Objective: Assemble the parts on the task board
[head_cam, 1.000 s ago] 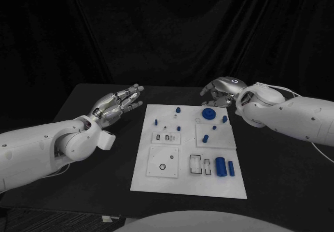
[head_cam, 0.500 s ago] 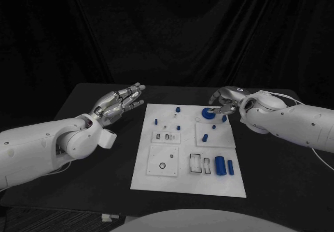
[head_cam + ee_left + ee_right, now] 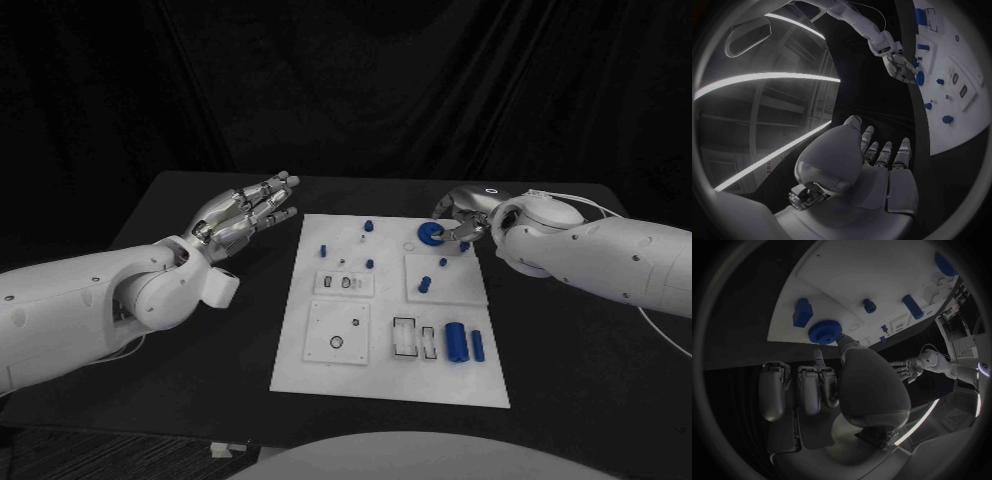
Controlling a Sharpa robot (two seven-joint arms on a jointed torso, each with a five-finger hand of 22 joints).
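Two smooth white arm shells, each ending in a silver, segmented hand: left hand (image 3: 245, 213), right hand (image 3: 459, 212). A thin white cable loops beside the right wrist, apparently unclipped. The left forearm carries a boxy white wrist module.

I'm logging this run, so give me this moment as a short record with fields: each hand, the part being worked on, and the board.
right hand: at the board's far edge, fingertips touching the blue gear; a firm hold cannot be told
blue gear: on the task board, near its far right corner
left hand: open, raised over the table beside the board, holding nothing
task board: white, carrying several small blue parts
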